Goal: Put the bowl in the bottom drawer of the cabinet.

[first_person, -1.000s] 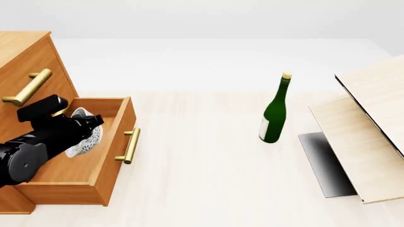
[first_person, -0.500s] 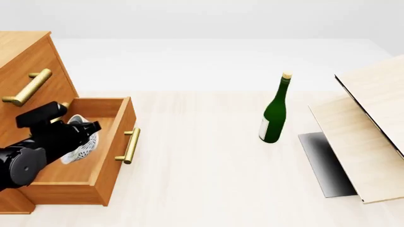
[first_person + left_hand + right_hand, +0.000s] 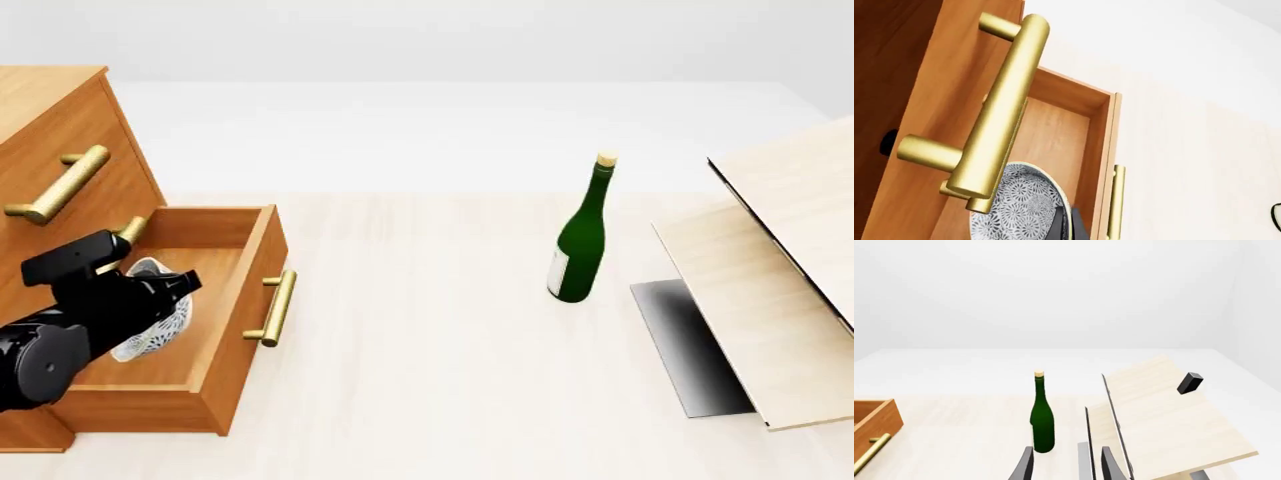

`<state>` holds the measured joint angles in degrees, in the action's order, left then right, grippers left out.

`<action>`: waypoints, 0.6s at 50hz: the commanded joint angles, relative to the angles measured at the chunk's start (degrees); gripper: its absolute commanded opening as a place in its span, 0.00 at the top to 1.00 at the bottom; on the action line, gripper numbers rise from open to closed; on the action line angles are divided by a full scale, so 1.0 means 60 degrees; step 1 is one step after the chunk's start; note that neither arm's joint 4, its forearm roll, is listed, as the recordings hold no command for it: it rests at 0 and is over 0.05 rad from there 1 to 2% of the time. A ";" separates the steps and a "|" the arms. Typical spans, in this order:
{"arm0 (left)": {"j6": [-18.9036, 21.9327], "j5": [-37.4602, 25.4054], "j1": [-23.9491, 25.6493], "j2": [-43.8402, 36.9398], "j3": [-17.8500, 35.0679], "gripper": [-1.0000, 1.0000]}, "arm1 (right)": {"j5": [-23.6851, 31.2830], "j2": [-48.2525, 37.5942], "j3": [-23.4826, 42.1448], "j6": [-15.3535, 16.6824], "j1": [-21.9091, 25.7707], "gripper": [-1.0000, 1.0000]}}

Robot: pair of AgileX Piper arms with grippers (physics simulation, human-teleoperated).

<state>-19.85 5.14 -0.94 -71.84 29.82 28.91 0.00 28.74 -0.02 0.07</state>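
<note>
The bowl (image 3: pixel 150 318) is held by the left gripper (image 3: pixel 158 290) inside the open bottom drawer (image 3: pixel 200 352) — tilted, not set down. The right gripper (image 3: pixel 1067 465) is seen parted, nothing between its fingers.

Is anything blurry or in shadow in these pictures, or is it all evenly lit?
Front view: sharp and evenly lit; the one strong shadow is a dark patch on the table beneath the pale wooden box. Left wrist view: a brass handle looms large yet crisp. Right wrist view: the green bottle shows no glare.
</note>
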 commanded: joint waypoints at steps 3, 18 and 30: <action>0.0219 0.0200 -0.0328 -0.0059 -0.0183 1.00 | -0.0001 0.0000 0.0000 0.0000 0.0001 0.00; 0.0541 0.0091 -0.0325 -0.0592 0.0398 1.00 | 0.0000 0.0000 0.0000 -0.0001 -0.0001 0.00; 0.0779 0.0134 -0.0382 -0.1230 0.0824 1.00 | 0.0000 0.0000 0.0000 -0.0002 0.0000 0.00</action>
<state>-16.32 5.88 -3.11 -76.79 32.55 28.91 0.00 28.74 -0.02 0.06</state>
